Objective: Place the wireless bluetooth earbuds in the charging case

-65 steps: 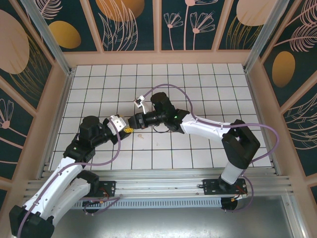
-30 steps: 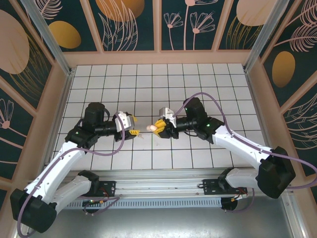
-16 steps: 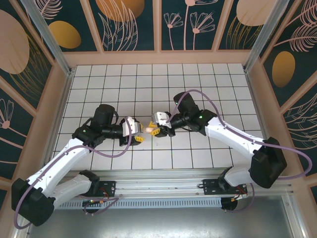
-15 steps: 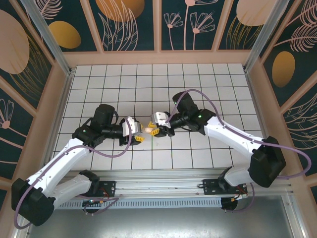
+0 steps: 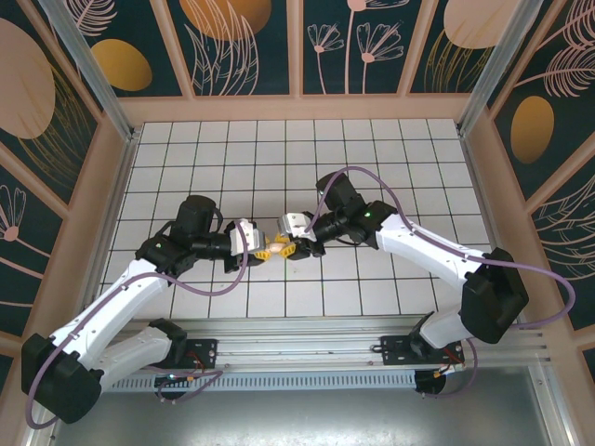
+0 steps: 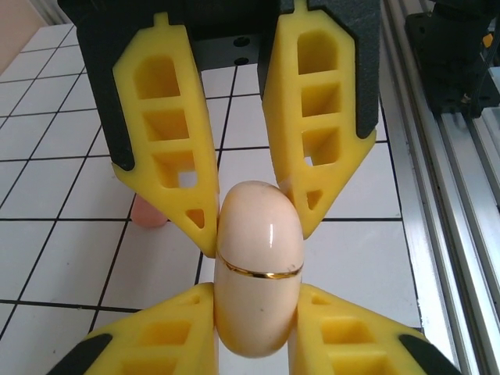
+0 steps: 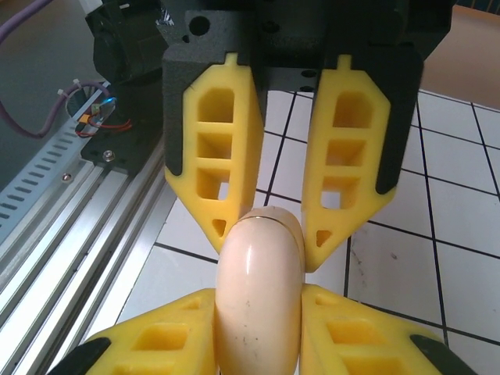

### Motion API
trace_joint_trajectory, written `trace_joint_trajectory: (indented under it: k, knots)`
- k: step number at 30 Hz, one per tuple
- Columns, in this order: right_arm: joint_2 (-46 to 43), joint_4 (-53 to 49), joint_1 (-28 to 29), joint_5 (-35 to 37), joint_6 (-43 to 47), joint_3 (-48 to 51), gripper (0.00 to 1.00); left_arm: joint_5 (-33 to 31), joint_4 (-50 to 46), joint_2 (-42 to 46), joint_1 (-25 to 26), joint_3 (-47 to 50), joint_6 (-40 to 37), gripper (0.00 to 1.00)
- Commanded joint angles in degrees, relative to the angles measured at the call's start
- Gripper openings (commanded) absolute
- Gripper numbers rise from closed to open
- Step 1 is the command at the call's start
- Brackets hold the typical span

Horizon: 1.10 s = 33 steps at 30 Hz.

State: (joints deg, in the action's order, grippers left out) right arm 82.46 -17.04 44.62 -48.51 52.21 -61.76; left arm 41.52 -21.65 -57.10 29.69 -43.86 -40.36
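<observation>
Pinching the near end of the charging case (image 6: 258, 301), the left claw (image 6: 256, 328) has both yellow fingers pressed against the case's sides. The case is a pale pink, egg-like capsule held above the white-tiled table (image 6: 70, 266). Its long axis runs straight from one claw to the other, roughly left-to-right in the top view. A thin gold seam rings it crosswise, between the two grips. The right claw (image 6: 258, 238) pinches the far end, tips meeting the case just past the seam. Beyond, a small salmon-pink rounded piece (image 6: 147, 217) lies on a tile, partly hidden by a finger; cannot tell what it is.
</observation>
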Motion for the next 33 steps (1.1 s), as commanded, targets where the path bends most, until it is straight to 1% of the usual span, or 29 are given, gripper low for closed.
trace_joint_trajectory:
  k: [1, 5, 8, 10, 15, 19, 22, 24, 28, 33]
  knots:
    - [0.1, 1.4, 0.2, -0.6, 0.7, -1.6, 0.26, 1.3, 0.5, 0.6, 0.8, -1.1, -0.5, 0.19]
    - [-0.9, 4.1, 0.1, -0.2, -0.5, -0.1, 0.26, 1.7, 4.6, 2.7, 0.9, 0.9, 2.1, 0.14]
    - [-2.8, 8.1, -0.8, -1.2, -2.7, 2.3, 0.28, 1.4, 7.6, 4.5, 0.8, 2.7, 3.5, 0.10]
    - [-5.1, 12.4, -2.1, -2.3, -5.5, 5.1, 0.32, 1.7, 9.8, 5.0, 0.9, 3.8, 5.3, 0.08]
    - [-12.6, 24.8, -5.3, -4.9, -13.2, 14.4, 0.48, 3.2, 17.5, 4.9, 0.9, 7.4, 12.9, 0.07]
    - [-18.7, 37.2, -6.6, -7.0, -20.5, 22.5, 0.54, 5.6, 24.5, 4.7, 0.9, 10.0, 19.1, 0.08]
    - [-20.6, 43.2, -6.7, -7.6, -24.6, 26.2, 0.55, 6.7, 28.8, 4.5, 0.9, 11.6, 22.9, 0.09]
    - [-20.4, 44.9, -6.8, -8.0, -26.3, 26.9, 0.56, 7.8, 30.6, 4.5, 1.0, 12.2, 24.0, 0.09]
    - [-18.9, 47.5, -6.7, -9.0, -28.3, 26.5, 0.56, 9.7, 31.5, 3.7, 1.0, 12.1, 24.5, 0.10]
    - [-16.0, 48.2, -5.8, -10.9, -28.9, 24.0, 0.54, 11.6, 34.1, 3.0, 1.0, 12.1, 26.6, 0.10]
